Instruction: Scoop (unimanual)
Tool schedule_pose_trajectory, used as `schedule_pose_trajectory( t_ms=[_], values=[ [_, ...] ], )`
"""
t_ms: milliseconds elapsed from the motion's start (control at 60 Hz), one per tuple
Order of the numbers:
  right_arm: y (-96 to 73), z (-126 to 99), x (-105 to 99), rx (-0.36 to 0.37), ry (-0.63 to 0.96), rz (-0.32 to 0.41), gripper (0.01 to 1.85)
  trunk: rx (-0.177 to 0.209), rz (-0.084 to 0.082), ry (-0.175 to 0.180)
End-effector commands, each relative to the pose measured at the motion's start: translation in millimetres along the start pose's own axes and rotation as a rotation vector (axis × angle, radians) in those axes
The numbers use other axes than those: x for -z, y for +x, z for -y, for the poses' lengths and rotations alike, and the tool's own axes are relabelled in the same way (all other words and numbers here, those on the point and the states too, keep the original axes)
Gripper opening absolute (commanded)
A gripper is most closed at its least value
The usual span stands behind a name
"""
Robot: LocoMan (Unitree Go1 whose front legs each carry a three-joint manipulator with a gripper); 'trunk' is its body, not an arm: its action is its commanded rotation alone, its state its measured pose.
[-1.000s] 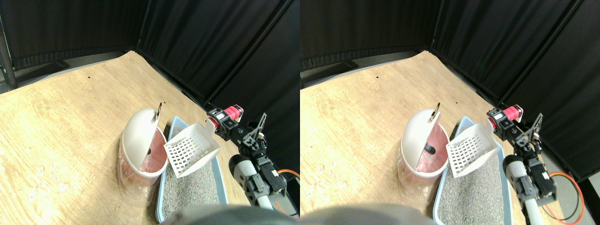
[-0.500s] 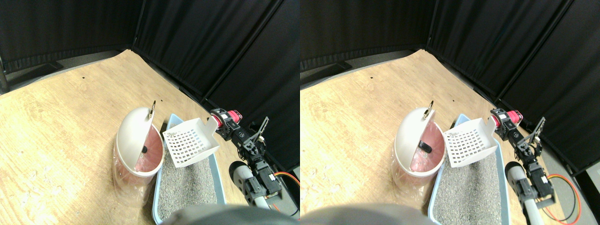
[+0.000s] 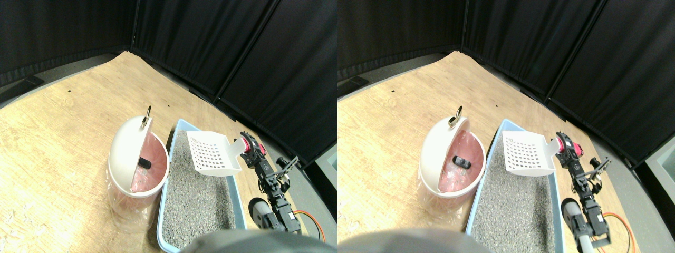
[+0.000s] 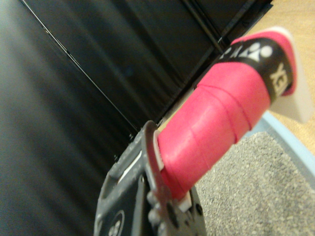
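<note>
Scoop (image 3: 213, 154): now level over litter tray (image 3: 235, 197), off bin (image 3: 138, 158) rim | tool (image 3: 248, 149): clamped on pink handle (image 4: 216, 118) | camera shifted.

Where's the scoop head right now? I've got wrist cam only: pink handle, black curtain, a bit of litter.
Observer: The white slotted scoop hangs in the air over the far end of the blue litter box, held at its handle by the right gripper.
Operator: Anything in the bin?
Observer: Yes. One small dark piece lies inside the white bin, which stands against the box's left side with its lid tipped open.
</note>
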Motion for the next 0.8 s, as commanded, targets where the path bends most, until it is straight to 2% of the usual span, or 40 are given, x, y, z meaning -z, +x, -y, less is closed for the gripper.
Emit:
schedule_pose_trajectory(
  t_ms=[17, 233, 417, 500, 533, 800],
  values=[
    [-4.0, 7, -5, 0.001, 0.022, 0.079, 0.06, 0.016, 0.004, 0.016],
    [-24.1, 33, 8, 0.07, 0.097, 0.12, 0.06, 0.06, -0.007, 0.077],
    [-35.5, 48, 18, 0.094, 0.131, 0.159, 0.06, 0.098, -0.012, 0.12],
    [-41.5, 54, 22, 0.102, 0.137, 0.167, 0.06, 0.115, -0.013, 0.132],
    [-44.5, 56, 23, 0.127, 0.149, 0.162, 0.06, 0.122, -0.014, 0.137],
    [-54.6, 72, 30, 0.154, 0.169, 0.181, 0.06, 0.174, -0.022, 0.16]
  ],
)
